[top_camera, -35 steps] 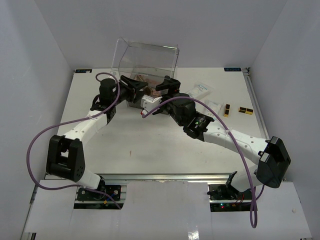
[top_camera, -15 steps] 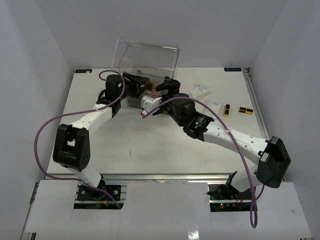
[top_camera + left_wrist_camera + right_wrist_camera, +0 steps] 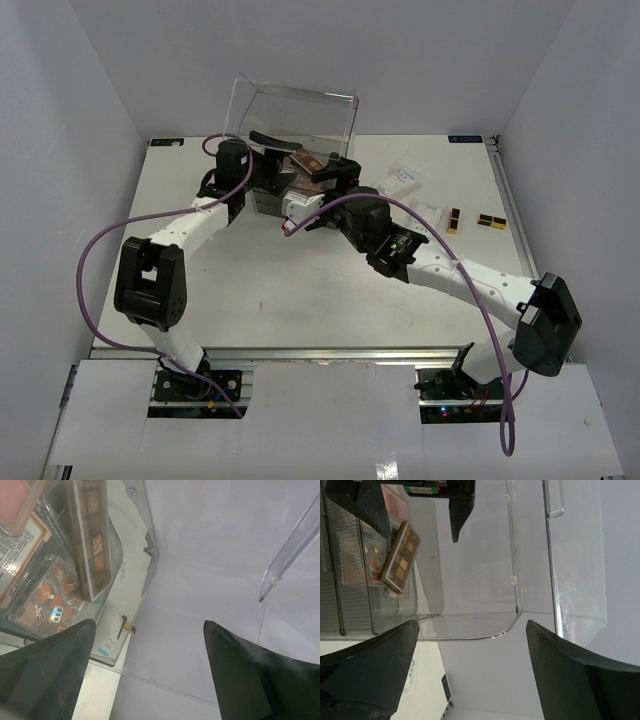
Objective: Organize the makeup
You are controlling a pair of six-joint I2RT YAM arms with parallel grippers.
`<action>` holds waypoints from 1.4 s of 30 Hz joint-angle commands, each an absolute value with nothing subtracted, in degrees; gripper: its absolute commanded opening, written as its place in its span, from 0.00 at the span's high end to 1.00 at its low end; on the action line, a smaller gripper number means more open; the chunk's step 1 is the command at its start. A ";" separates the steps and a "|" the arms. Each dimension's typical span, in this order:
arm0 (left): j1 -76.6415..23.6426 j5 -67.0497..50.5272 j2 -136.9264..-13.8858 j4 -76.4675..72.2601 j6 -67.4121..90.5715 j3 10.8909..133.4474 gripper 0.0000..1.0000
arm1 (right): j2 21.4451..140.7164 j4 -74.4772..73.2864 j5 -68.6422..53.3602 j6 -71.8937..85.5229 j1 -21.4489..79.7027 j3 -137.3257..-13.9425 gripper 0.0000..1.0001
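Several makeup palettes lie in the top tray of the clear box point(image 3: 262, 195): a brown one point(image 3: 92, 535), a pink one point(image 3: 20, 500) and an orange one point(image 3: 50, 600). The brown one also shows in the right wrist view point(image 3: 400, 557) and from above point(image 3: 306, 164). My left gripper point(image 3: 276, 160) is open and empty over the tray, with the palettes just to its left in the left wrist view point(image 3: 149, 625). My right gripper point(image 3: 335, 176) is open and empty at the box's right side, and in its own view point(image 3: 472, 625) it faces the tray. Two white packets point(image 3: 400, 180) point(image 3: 428, 212) lie on the table to the right.
The box's clear lid point(image 3: 300, 112) stands open at the back. Small gold-and-brown items point(image 3: 453, 220) point(image 3: 490, 220) lie near the table's right edge. The dark drawers point(image 3: 340, 570) sit below the tray. White walls close in the table.
My left arm has swung toward the back, carrying its gripper a little further back over the open tray. The right arm has not moved.
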State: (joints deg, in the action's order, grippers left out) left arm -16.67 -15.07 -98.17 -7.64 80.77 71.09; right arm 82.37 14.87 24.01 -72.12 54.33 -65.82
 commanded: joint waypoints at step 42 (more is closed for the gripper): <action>-13.62 -19.25 -44.75 -8.58 57.26 20.48 0.03 | 66.78 -29.57 -15.70 -54.06 48.15 -56.77 0.08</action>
